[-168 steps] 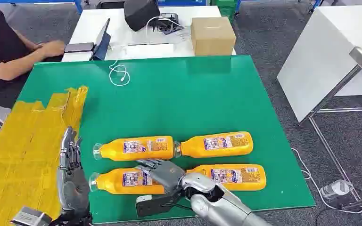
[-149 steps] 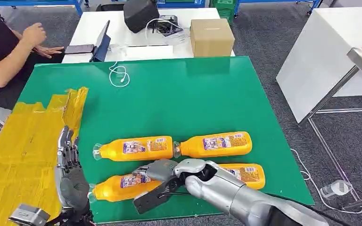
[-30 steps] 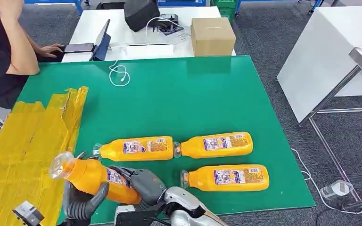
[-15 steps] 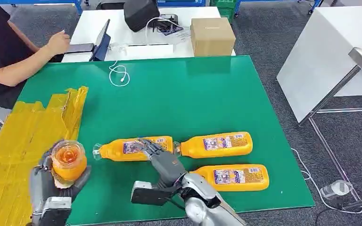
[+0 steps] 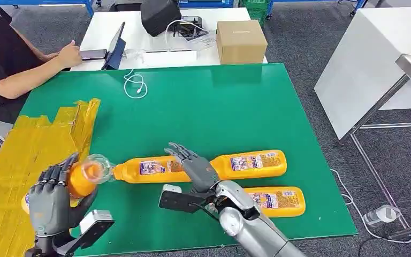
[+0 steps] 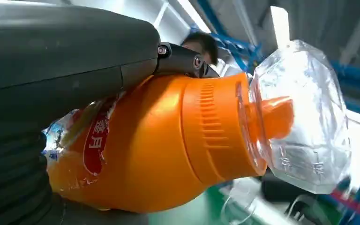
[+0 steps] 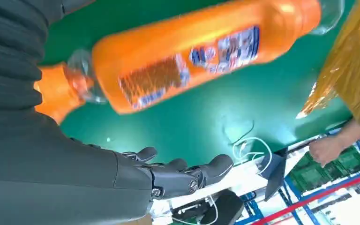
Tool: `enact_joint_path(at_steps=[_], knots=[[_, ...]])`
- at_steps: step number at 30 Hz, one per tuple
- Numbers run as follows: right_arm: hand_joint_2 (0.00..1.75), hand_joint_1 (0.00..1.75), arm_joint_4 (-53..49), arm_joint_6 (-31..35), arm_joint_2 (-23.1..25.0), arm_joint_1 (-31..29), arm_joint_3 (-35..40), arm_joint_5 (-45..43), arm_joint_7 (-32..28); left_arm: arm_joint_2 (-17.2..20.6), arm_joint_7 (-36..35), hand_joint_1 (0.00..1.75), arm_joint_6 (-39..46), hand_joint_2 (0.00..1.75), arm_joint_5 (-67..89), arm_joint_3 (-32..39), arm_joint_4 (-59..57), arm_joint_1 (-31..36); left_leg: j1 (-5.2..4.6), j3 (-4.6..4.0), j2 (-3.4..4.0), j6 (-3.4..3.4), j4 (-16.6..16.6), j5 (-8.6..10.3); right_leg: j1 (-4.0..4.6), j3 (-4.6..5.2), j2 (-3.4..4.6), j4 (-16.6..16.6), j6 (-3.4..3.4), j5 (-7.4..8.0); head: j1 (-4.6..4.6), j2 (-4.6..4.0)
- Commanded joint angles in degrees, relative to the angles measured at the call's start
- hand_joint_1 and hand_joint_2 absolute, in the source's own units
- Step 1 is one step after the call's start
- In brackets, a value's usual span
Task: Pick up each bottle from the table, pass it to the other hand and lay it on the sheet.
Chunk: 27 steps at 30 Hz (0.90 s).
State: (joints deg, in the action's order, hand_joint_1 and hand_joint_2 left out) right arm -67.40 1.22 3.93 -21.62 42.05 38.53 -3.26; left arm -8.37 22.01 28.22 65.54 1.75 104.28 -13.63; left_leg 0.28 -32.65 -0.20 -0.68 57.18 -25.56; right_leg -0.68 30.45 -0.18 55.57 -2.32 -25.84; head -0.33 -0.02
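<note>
Item 1: orange plastic juice bottle with clear cap cover [image 5: 83, 178], gripped in the left hand [image 5: 51, 201], fingers wrapped round its body, cap toward 1 o'clock. A second ago both hands shared it; now the left alone carries it, so the pass looks complete and laying down remains. It hangs over the near edge of the crinkled yellow sheet [image 5: 27, 155] at 9 o'clock.

Item 2: right hand [image 5: 195, 167], fingers spread, holding nothing, raised above the left bottle of the far pair [image 5: 155, 168]; since half a second ago it has drifted slightly toward 12 o'clock.

Item 3: three more bottles on the green desk [image 5: 203, 107]: far left, far right [image 5: 249, 164], near right [image 5: 275, 200].

Room: the sheet spreads wide at 9 to 10 o'clock; its raised folded edge [image 5: 88, 120] lies at 11. The desk's near edge is just under both arms. White cable [image 5: 135, 84] and person's forearm [image 5: 27, 80] lie well apart at 11 to 12 o'clock.
</note>
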Motion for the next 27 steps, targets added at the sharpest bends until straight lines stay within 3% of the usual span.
enact_joint_path(at_steps=[1, 9, 12, 16, 19, 24, 25, 27], knots=[[1.75, 0.00, 17.55, -3.86, 2.80, -15.66, 2.04, -1.65, 0.78, 10.48, -3.86, 1.75, -4.76, 1.75, 5.31, -8.25, -20.69, 7.28, -0.02, 0.18, 0.08, 0.06, -0.15, 0.10, -0.01, -0.13, 0.07, -0.07, 0.12, 0.08, 0.00, 0.00], [1.75, 0.00, 27.13, -5.11, 6.53, -21.04, 4.60, -2.83, 0.06, 16.25, 0.01, 1.75, -12.03, 1.75, -1.42, -6.78, -33.25, 10.44, -0.02, 0.23, 0.14, 0.03, -0.14, 0.05, -0.01, -0.18, 0.13, -0.02, 0.08, 0.02, -0.02, 0.00], [1.75, 0.00, 29.60, -5.50, 7.46, -21.99, 5.50, -3.10, -0.28, 19.05, 1.83, 1.75, -15.16, 1.75, -3.68, -6.68, -34.08, 10.05, 0.04, 0.28, 0.18, 0.05, -0.14, 0.03, 0.05, -0.24, 0.18, -0.05, 0.10, 0.03, 0.00, 0.00], [1.75, 0.00, 30.83, -5.78, 7.97, -22.50, 5.89, -3.27, -0.54, 20.04, 2.54, 1.75, -16.79, 1.75, -4.94, -6.51, -33.57, 9.58, 0.04, 0.21, 0.15, 0.04, -0.09, 0.02, 0.06, -0.15, 0.18, 0.02, 0.09, 0.01, 0.00, 0.00], [1.75, 0.00, 33.59, -6.94, 9.33, -23.80, 7.19, -3.56, -0.78, 24.10, 4.24, 1.75, -21.52, 1.75, -8.37, -6.56, -33.19, 8.54, 0.04, 0.15, 0.20, 0.03, -0.06, 0.02, 0.06, -0.08, 0.23, 0.06, 0.08, 0.03, 0.00, 0.00], [1.75, 0.00, 33.99, -6.98, 9.61, -23.87, 7.37, -3.56, -0.77, 24.76, 4.75, 1.75, -21.83, 1.75, -8.96, -6.17, -33.10, 8.28, 0.04, 0.27, 0.24, 0.06, -0.08, 0.03, 0.06, -0.17, 0.28, 0.12, 0.10, 0.03, 0.00, 0.00], [1.75, 0.00, 35.15, -7.54, 9.96, -24.32, 7.94, -3.53, -0.72, 24.94, 4.75, 0.00, -23.05, 0.00, -9.51, -6.49, -32.86, 8.18, 0.05, 0.30, 0.21, 0.07, -0.09, 0.04, 0.08, -0.19, 0.24, 0.12, 0.12, 0.03, 0.00, 0.00], [1.75, 0.00, 37.49, -8.56, 10.95, -25.15, 9.04, -3.43, -0.52, 26.72, 6.35, 0.00, -26.09, 0.00, -12.68, -6.81, -31.95, 7.50, 0.04, 0.31, 0.22, 0.09, -0.09, 0.06, 0.07, -0.16, 0.25, 0.15, 0.11, 0.04, 0.00, 0.00]])
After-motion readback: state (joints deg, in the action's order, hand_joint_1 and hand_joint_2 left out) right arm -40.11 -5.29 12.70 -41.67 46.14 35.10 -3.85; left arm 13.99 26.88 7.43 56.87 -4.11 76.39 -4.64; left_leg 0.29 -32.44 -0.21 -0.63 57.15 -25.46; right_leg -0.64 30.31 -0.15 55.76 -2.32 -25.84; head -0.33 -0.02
